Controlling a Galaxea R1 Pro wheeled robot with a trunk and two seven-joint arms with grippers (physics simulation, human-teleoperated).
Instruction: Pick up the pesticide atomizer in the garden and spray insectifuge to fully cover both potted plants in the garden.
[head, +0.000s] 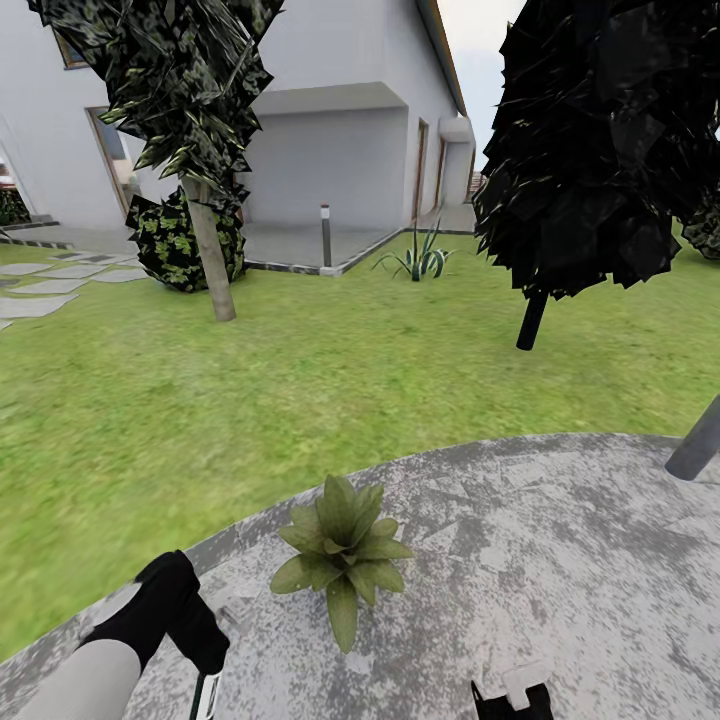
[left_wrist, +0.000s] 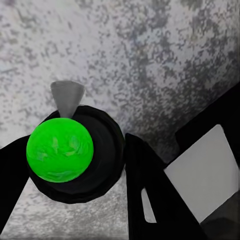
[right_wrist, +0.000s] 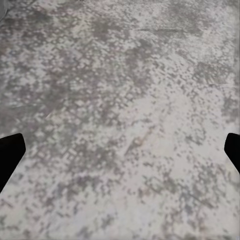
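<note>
**Head view.** Showed a broad-leaved plant standing on the grey patio, near its curved edge with the lawn. Placed the left arm low and just beside the plant, on the robot's left of it. Cut off the left jaws at the lower border, so could not tell their state from here. Caught a dark corner of the right jaws at the bottom edge, well apart from the plant. Took in two trees, an agave in the grass and a white house beyond.

**Left wrist view.** Looked end-on at the atomizer: a bright green disc in a dark ring, with a grey nozzle tip jutting from one side. Found the left jaws clenched on the atomizer, dark fingers pressing on both sides, above bare patio.

**Right wrist view.** Found the right jaws released and holding nothing, the tips at opposite edges over mottled stone.

**Risk, as judged.** Could not fix the nozzle's heading toward the plant; a trigger pull now might wet stone and miss the leaves. Might knock the plant with the left arm while re-aiming, given how close it hung. Might also leave the far leaves dry if sprayed from one side only.
</note>
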